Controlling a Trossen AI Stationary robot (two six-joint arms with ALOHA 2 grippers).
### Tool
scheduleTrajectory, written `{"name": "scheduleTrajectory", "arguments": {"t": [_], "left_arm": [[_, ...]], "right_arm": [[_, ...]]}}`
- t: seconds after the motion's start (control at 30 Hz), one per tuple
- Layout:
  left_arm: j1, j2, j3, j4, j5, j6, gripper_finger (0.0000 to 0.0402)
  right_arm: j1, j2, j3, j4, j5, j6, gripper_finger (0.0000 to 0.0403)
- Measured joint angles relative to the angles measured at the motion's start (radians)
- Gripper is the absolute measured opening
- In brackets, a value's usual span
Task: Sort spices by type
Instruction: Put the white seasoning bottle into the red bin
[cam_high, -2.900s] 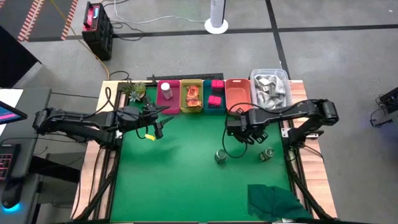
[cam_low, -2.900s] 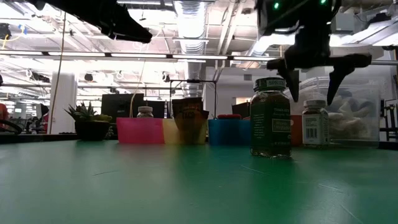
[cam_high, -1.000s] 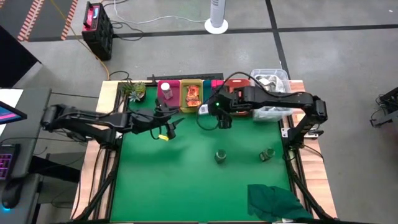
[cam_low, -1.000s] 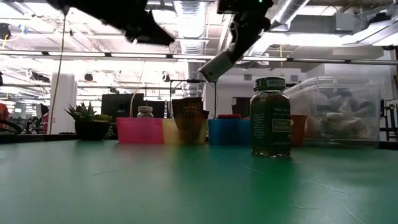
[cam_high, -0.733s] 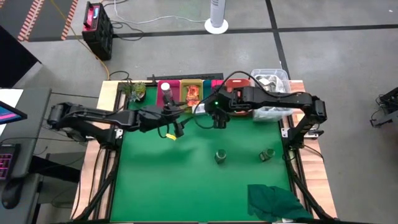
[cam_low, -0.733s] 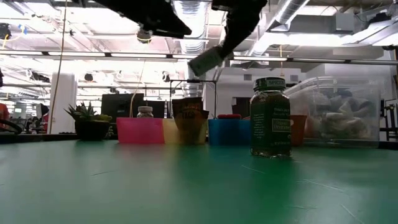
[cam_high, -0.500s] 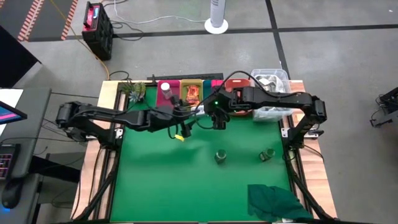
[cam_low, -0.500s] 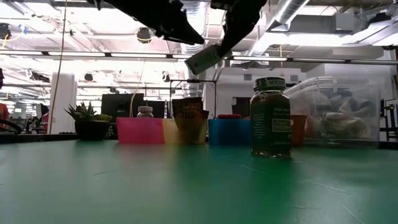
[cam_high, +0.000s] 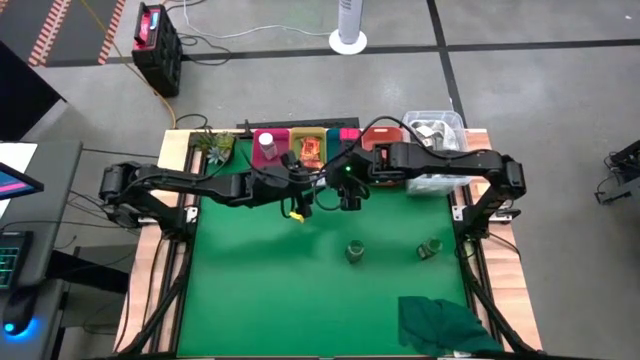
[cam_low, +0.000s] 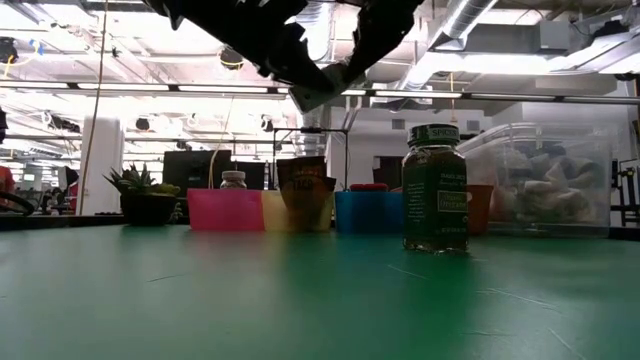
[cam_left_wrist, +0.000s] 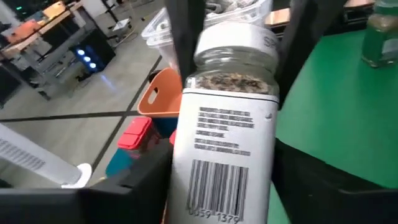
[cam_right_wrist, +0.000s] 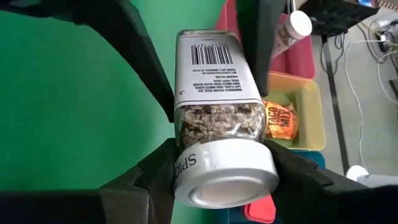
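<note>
Mid-air handover above the far bins: right gripper (cam_right_wrist: 214, 171) clamps the white-capped spice jar (cam_right_wrist: 214, 118) at its cap; left gripper (cam_left_wrist: 221, 180), fingers spread, brackets its base to take over.

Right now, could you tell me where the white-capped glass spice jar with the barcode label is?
The white-capped glass spice jar is in mid-air between the right end effector and left end effector, just in front of the yellow plastic bin.
</note>
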Motion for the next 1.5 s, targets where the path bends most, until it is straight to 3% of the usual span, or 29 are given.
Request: {"name": "scheduleTrajectory", "arguments": {"t": [0.1, 0.33, 0.57, 0.77, 1.17, 1.3, 1.5], "left_arm": [[0.0, 0.0, 0.0, -0.016, 0.032, 0.007, 0.0193], [0.001, 0.0, 0.0, -0.029, 0.04, 0.005, 0.0193], [0.004, -0.024, -0.081, 0.009, 0.041, -0.037, 0.0193], [0.006, -0.086, -0.228, 0.22, 0.041, -0.076, 0.0193], [0.001, -0.163, -0.495, 0.658, 0.042, -0.1, 0.0198], [-0.019, -0.171, -0.525, 0.755, 0.047, -0.055, 0.0197], [-0.054, -0.172, -0.527, 0.905, 0.092, 0.038, 0.0199]], "right_arm": [[0.004, 0.0, 0.0, 0.001, -0.003, -0.037, 0.0248], [0.035, -0.017, 0.0, 0.047, -0.009, -0.077, 0.0321], [0.031, -0.141, -0.02, 0.061, -0.008, -0.026, 0.034], [-0.022, -0.193, -0.146, 0.12, -0.024, 0.04, 0.0331], [-0.044, -0.231, -0.436, 0.64, -0.17, 0.066, 0.0329], [-0.045, -0.229, -0.458, 0.738, -0.178, 0.068, 0.0329], [-0.053, -0.228, -0.483, 0.878, -0.3, 0.108, 0.0329]]}}
